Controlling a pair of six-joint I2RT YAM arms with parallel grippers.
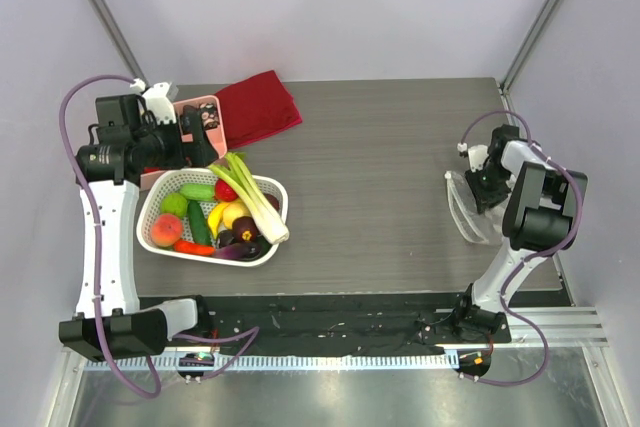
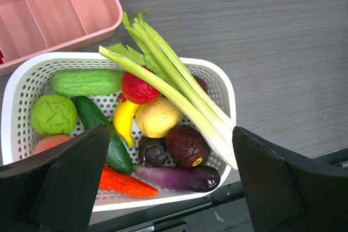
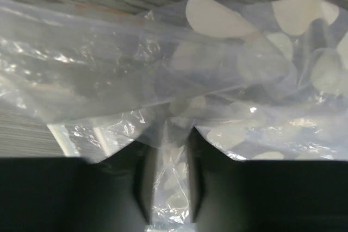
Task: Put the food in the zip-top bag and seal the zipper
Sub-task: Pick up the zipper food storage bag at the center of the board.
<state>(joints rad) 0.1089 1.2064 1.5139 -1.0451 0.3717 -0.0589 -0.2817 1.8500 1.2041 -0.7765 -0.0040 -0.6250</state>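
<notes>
Food (image 1: 215, 212) is found entirely in the white basket (image 1: 277, 190) by the near-left corner of the table (image 1: 380, 167). A purple eggplant (image 2: 179, 176) and a carrot (image 2: 128, 184) are seen at the near rim. A banana (image 2: 124, 119), a red tomato (image 2: 138, 88) and a cucumber (image 2: 87, 81) are placed farther in, and a long bunch of celery (image 2: 179, 93) is laid diagonally across the heap. The left gripper (image 2: 169, 134) is held above the basket, its jaws spread wide with nothing between them.

At the right edge of the table the zip-top bag (image 1: 466, 209) is crumpled on the surface, and a fold of its dotted film is pinched between the narrowed jaws of the right gripper (image 3: 168, 150). The zipper cannot be made out, so which part of the bag is gripped cannot be told.

Beyond the basket, a pink compartment tray (image 2: 54, 9) and a red cloth (image 1: 260, 107) are seen toward the far-left corner.

The task is judged barely begun: nothing is bagged, the bag is well apart from the basket, and all loading and the sealing are left.
</notes>
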